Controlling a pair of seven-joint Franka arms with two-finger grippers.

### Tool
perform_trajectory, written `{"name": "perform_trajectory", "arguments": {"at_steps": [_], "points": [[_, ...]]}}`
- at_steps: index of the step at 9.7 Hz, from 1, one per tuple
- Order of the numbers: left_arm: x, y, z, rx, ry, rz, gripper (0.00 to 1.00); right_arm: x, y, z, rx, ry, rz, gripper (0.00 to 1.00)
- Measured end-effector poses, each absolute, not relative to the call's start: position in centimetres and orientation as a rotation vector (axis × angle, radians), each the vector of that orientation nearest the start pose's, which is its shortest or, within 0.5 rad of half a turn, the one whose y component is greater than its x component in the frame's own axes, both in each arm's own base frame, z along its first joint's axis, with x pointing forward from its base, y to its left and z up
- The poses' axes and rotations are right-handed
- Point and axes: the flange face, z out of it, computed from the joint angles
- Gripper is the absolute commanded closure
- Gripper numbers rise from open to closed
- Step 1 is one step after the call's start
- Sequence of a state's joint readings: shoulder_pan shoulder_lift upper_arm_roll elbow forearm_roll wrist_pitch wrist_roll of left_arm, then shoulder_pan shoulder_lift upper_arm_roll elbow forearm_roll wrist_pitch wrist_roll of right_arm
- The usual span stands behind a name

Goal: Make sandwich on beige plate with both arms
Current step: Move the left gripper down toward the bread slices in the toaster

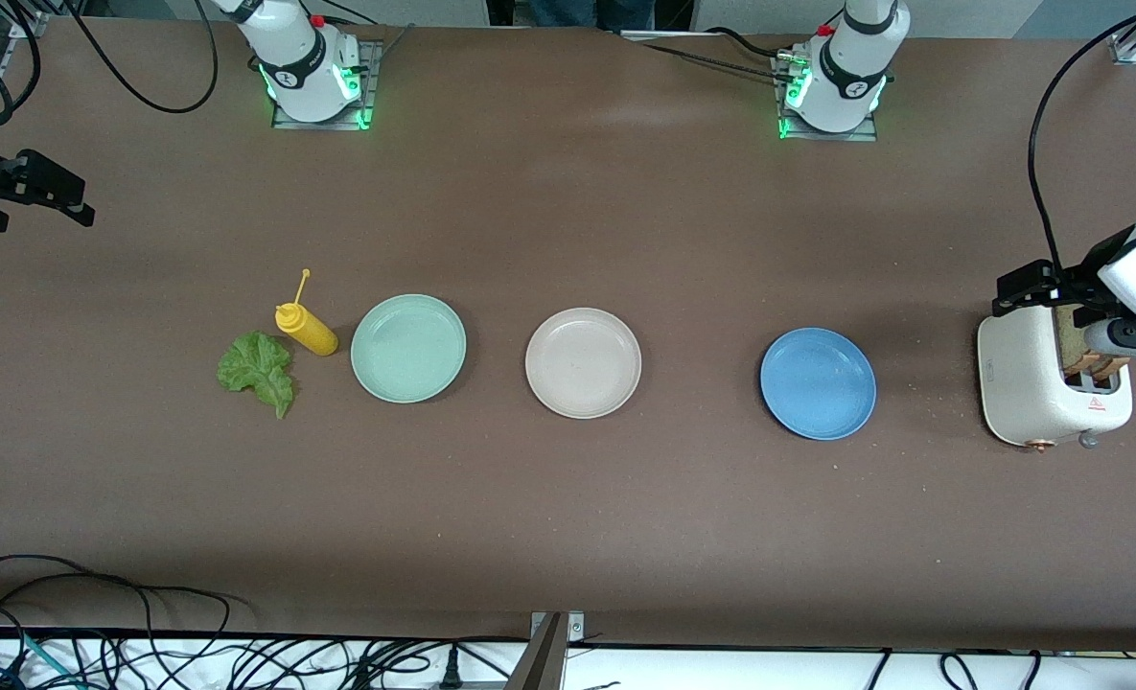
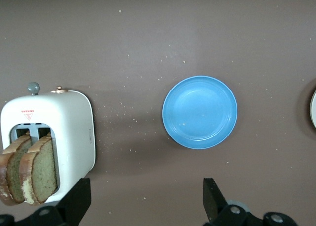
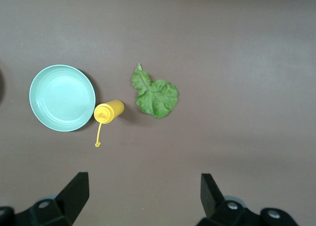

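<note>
Beige plate (image 1: 583,362) lies bare at mid-worktop (image 1: 568,498), flanked by a mint green plate (image 1: 408,347) toward the right arm's end and a blue plate (image 1: 818,383) toward the left arm's end. At the right arm's end the right end effector (image 1: 35,192) hangs with jaws spread, holding nothing; a lettuce leaf (image 1: 258,369) and a yellow squeeze bottle (image 1: 305,329) lie beside the mint plate. At the left arm's end the left end effector (image 1: 1056,287), jaws apart and empty, hovers over a white toaster (image 1: 1032,383) holding two bread slices (image 2: 29,169).

A red warning triangle marks the toaster (image 1: 1047,383); its small red lettering is unreadable.
</note>
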State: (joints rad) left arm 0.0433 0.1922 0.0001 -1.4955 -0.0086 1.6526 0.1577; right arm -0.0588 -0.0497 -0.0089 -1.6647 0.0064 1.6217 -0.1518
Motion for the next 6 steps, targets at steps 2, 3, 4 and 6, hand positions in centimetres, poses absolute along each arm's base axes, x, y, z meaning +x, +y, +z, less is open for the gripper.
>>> {"name": "perform_trajectory", "arguments": {"at_steps": [2,3,4,6], "points": [[61.67,2.59,55.97,-3.147,0.179,0.037,0.00,54.15,-3.61,61.18,-3.133,-0.131,-0.011,0.00],[61.67,2.59,55.97,-3.147,0.179,0.037,0.00,54.15,-3.61,61.18,-3.133,-0.131,-0.011,0.00],[61.67,2.59,55.97,-3.147,0.179,0.037,0.00,54.14,-3.60,61.17,-3.133,-0.132,-0.011,0.00],[61.67,2.59,55.97,-3.147,0.179,0.037,0.00,54.09,-3.52,61.13,-3.132,-0.134,-0.003,0.00]]}}
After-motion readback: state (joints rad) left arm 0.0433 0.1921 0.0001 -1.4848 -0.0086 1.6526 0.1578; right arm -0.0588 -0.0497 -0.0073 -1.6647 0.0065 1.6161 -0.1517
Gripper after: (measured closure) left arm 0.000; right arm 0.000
